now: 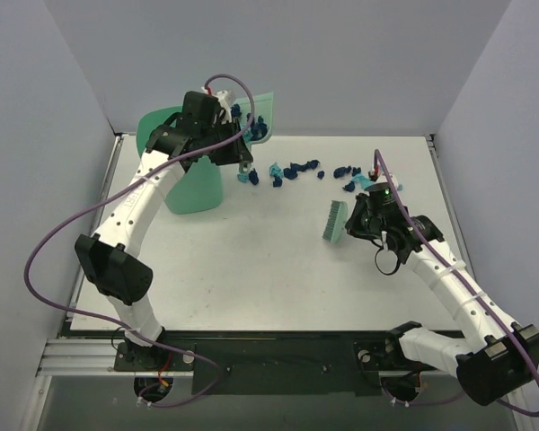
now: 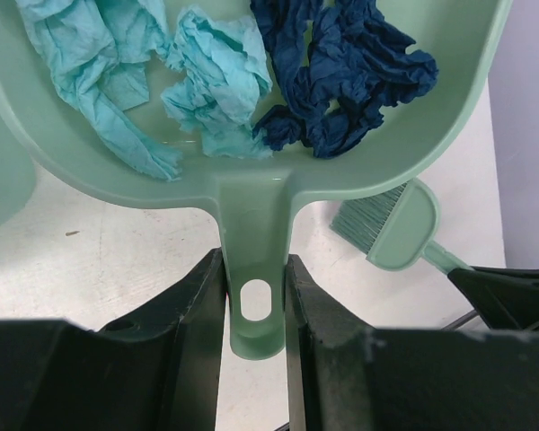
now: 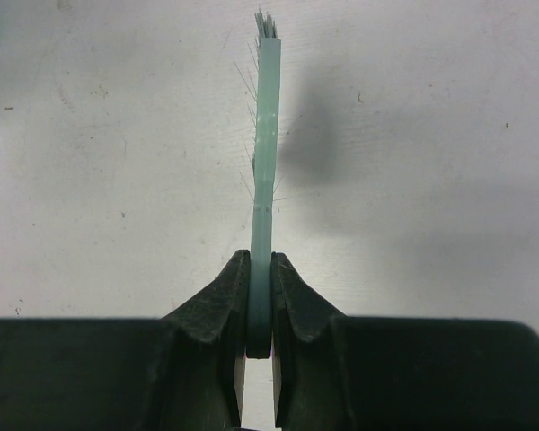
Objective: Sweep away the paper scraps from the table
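My left gripper (image 2: 255, 296) is shut on the handle of the mint-green dustpan (image 2: 251, 193), held raised near the bin at the back left (image 1: 260, 112). The pan holds turquoise and navy paper scraps (image 2: 341, 72). Several more paper scraps (image 1: 296, 171) lie in a row on the white table (image 1: 251, 260) at the back, from the bin to near the right arm (image 1: 355, 180). My right gripper (image 3: 260, 269) is shut on the handle of the mint-green brush (image 3: 266, 135), whose head (image 1: 334, 221) is right of the table's centre; it also shows in the left wrist view (image 2: 386, 224).
A tall mint-green bin (image 1: 190, 184) stands at the back left, under my left arm. Grey walls close in the table at the back and both sides. Purple cables loop off both arms.
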`<state>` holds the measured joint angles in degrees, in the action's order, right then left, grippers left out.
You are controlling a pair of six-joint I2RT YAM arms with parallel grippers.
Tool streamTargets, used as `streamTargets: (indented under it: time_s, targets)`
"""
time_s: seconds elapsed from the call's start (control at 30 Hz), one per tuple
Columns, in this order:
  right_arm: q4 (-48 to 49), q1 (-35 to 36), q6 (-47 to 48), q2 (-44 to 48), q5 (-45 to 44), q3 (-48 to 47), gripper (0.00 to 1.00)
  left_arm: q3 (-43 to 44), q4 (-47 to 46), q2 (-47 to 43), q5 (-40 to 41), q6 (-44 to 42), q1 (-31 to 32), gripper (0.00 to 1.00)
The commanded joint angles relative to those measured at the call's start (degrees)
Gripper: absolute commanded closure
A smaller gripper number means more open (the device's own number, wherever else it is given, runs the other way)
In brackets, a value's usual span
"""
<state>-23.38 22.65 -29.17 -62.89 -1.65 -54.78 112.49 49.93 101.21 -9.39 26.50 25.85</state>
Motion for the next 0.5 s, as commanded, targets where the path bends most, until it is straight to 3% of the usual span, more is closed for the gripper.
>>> streamTargets:
  time_s: [0.0, 0.23, 0.47]
  targets:
    - [0.09, 1.07, -0.19, 1.20, -0.46, -0.41, 1.00, 3.61, -4.05, 0.83, -7.92, 3.02, -4.39, 1.00]
    - [-0.53, 1.87, 0.52, 0.32, -1.51, -0.85, 1.00, 3.35, -9.50, 1.10, -16.09, 8.64, -10.81, 1.00]
    - [-0.62, 2.92, 0.95, -0.56, -2.13, -1.55, 1.00, -3.39, -20.55, -0.57, -25.32, 17.43, -16.43, 1.00]
